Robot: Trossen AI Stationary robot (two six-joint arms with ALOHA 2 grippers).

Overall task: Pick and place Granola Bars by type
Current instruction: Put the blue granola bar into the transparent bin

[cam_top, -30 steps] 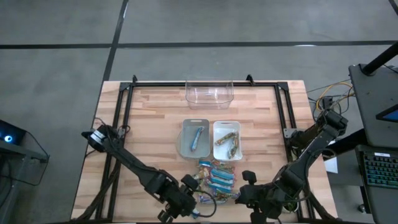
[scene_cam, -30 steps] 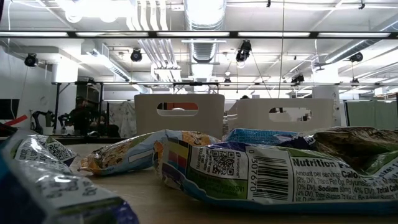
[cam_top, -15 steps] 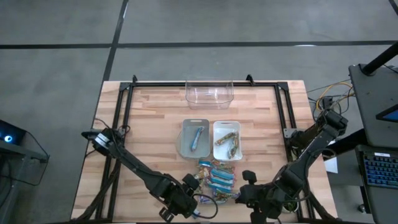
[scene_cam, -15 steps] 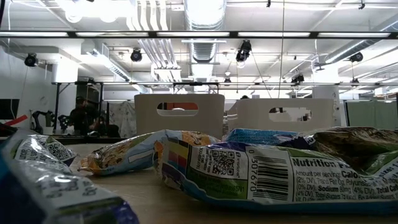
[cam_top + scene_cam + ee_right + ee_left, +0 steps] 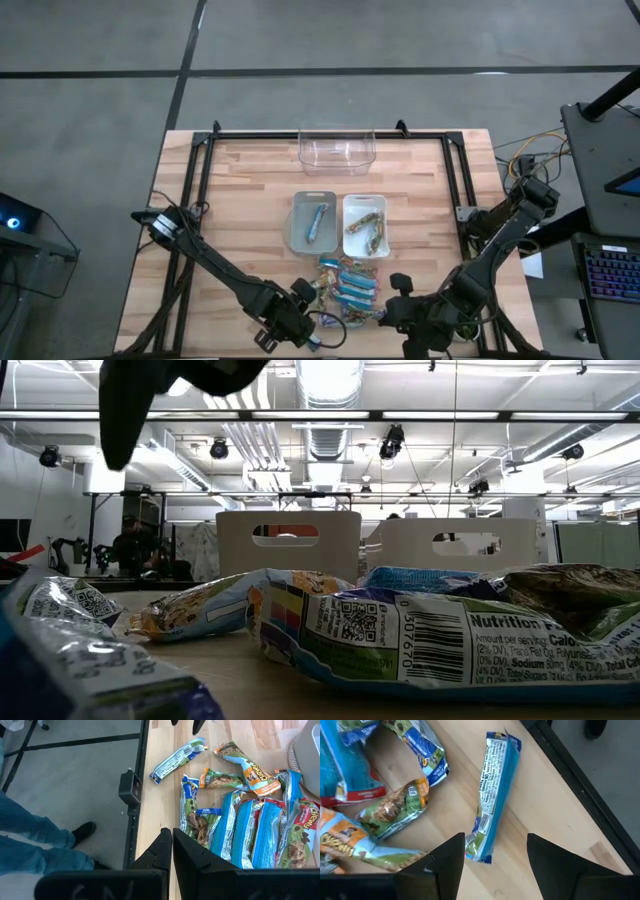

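Several granola bars, blue and tan-green, lie in a heap [image 5: 347,285] near the table's near edge, also in the right wrist view [image 5: 240,815] and close up in the low view [image 5: 420,635]. One blue bar [image 5: 494,795] lies flat and alone beside the near edge [image 5: 177,759]. My left gripper [image 5: 495,857] hovers open over it, one finger on each side of its near end, touching nothing; it shows as a dark shape in the low view [image 5: 150,390] and in the high view [image 5: 298,322]. My right gripper [image 5: 172,845] waits shut right of the heap [image 5: 390,305].
A grey bin [image 5: 313,222] holds one blue bar and a white bin [image 5: 364,224] holds tan bars, both behind the heap. A clear bin [image 5: 336,146] stands at the far edge. A small camera box [image 5: 130,790] sits on the near edge. A person's legs [image 5: 30,835] stand beside the table.
My left gripper has come into the low view from above, at its upper left, where nothing showed half a second ago. The bars and my right gripper have stayed where they were.
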